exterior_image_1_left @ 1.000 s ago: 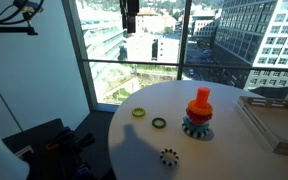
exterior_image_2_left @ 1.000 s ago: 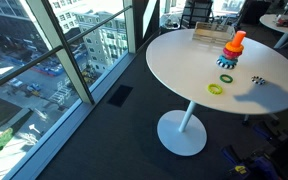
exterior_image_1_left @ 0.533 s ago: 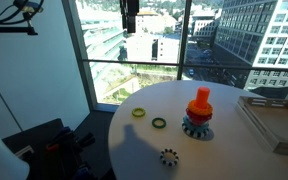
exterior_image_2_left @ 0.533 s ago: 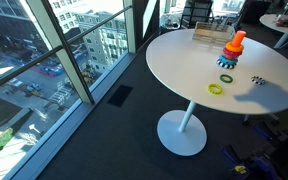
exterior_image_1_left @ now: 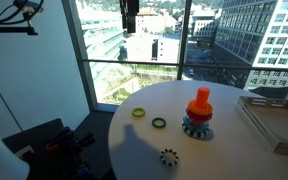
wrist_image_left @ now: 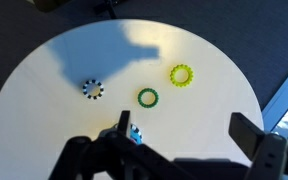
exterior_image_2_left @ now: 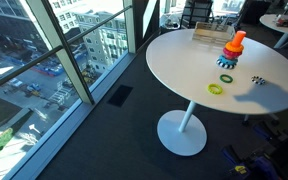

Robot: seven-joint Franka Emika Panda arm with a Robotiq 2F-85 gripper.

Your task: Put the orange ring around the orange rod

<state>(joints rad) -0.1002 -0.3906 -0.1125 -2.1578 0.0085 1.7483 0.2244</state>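
Hand [exterior_image_1_left: 130, 17] parked high over the worktop [exterior_image_1_left: 234, 160]. The wrist view shows its fingers [wrist_image_left: 252, 140] spread wide with nothing between them: released, empty. Straight below it in the wrist view, close under the hand's body, a fleck of blue is all that shows of the gear-shaped base [exterior_image_1_left: 197, 128]. The peg itself is masked there by the hand's own frame.

In an exterior view the orange rod [exterior_image_1_left: 201, 92] stands upright on that base. The orange ring [exterior_image_1_left: 198, 105] looks to be sitting around it as a wider collar below the tip.

My read: the placing step looks done, with the hand well clear of the stack. If so, the next move asks only for keeping off the rod. If the ring isn't fully down, it would call for a straight descent and a gentle press.

Farther out from the hand lie the dark green ring [wrist_image_left: 147, 97], the yellow ring [wrist_image_left: 182, 74] and the black toothed gear [wrist_image_left: 93, 89], all apart from one another. Beyond the rod, a tray [exterior_image_1_left: 274, 125] is cut off at the frame edge. Whether the ring rests flat is too small to tell.
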